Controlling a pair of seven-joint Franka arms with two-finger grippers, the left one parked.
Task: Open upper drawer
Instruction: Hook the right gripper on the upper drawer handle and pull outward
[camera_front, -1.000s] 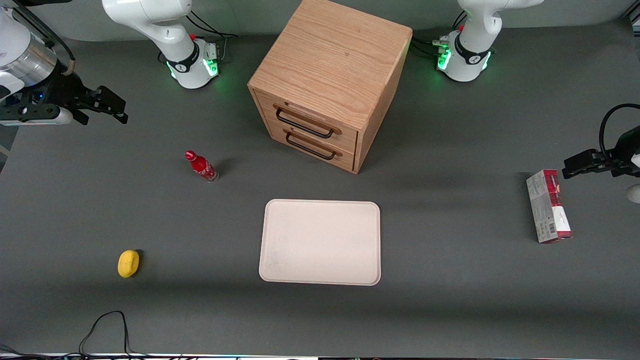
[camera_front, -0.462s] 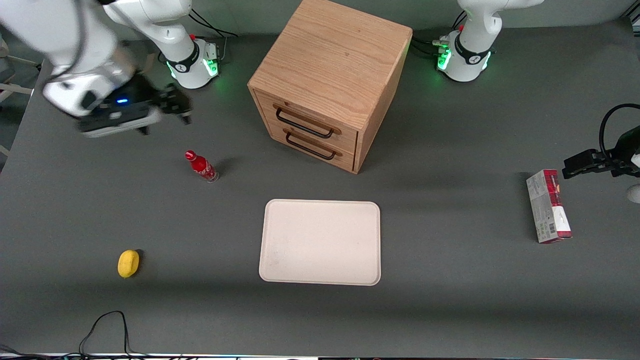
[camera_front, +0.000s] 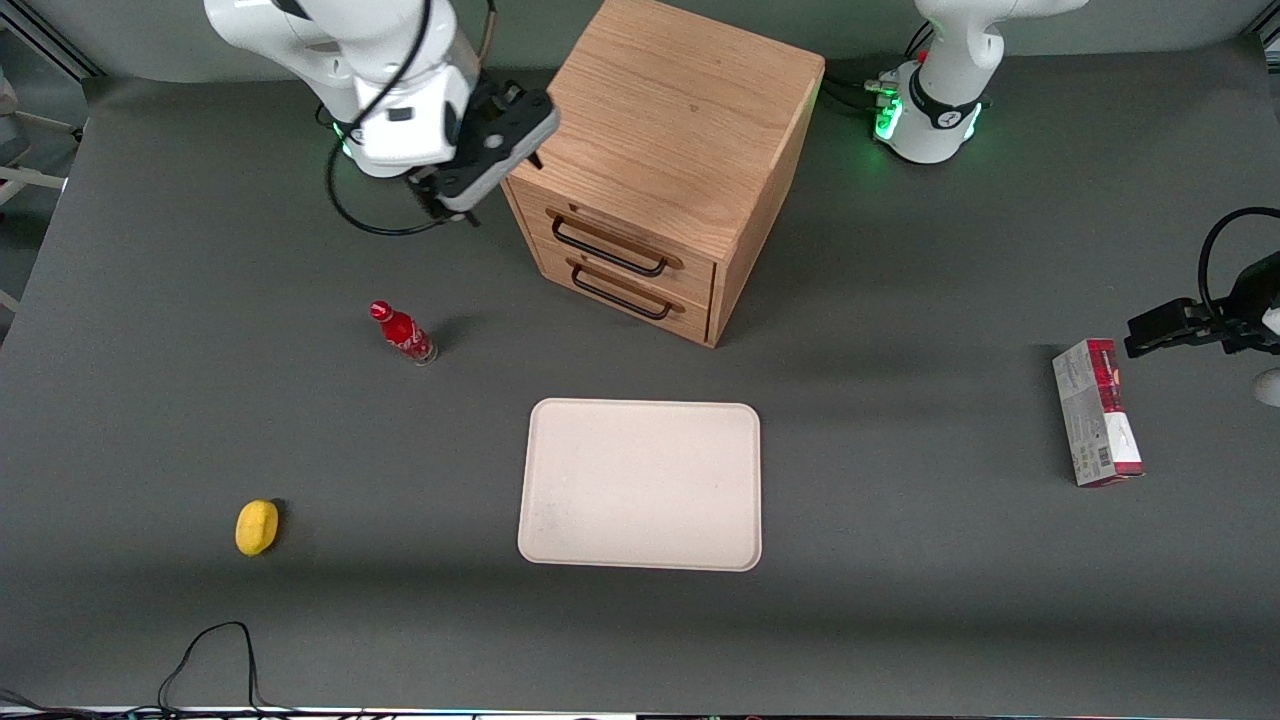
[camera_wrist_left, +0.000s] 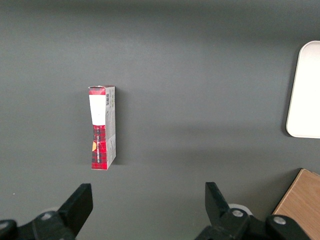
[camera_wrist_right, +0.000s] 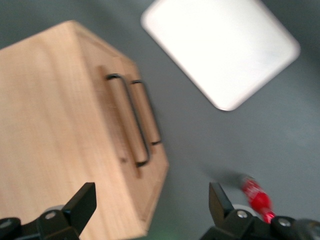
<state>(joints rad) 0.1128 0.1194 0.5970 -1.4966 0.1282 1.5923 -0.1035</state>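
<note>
The wooden cabinet (camera_front: 670, 110) stands at the middle of the table, farther from the front camera than the tray. Its upper drawer (camera_front: 625, 232) is shut, and its black wire handle (camera_front: 608, 250) stands out from the front. The lower drawer (camera_front: 630, 285) is shut too. My right gripper (camera_front: 487, 158) is open and empty. It hovers beside the cabinet's top corner at the working arm's end, above the drawer fronts and apart from the handle. In the right wrist view the gripper (camera_wrist_right: 151, 200) spans the cabinet's corner edge, with the upper handle (camera_wrist_right: 129, 117) ahead of it.
A white tray (camera_front: 640, 485) lies in front of the cabinet and also shows in the wrist view (camera_wrist_right: 225, 45). A red bottle (camera_front: 403, 333) stands nearer the camera than the gripper. A yellow fruit (camera_front: 257, 527) lies at the working arm's end. A red-and-white box (camera_front: 1097, 412) lies at the parked arm's end.
My right gripper has swung from the working arm's end of the table to the cabinet's top corner. The drawers and other objects have not moved.
</note>
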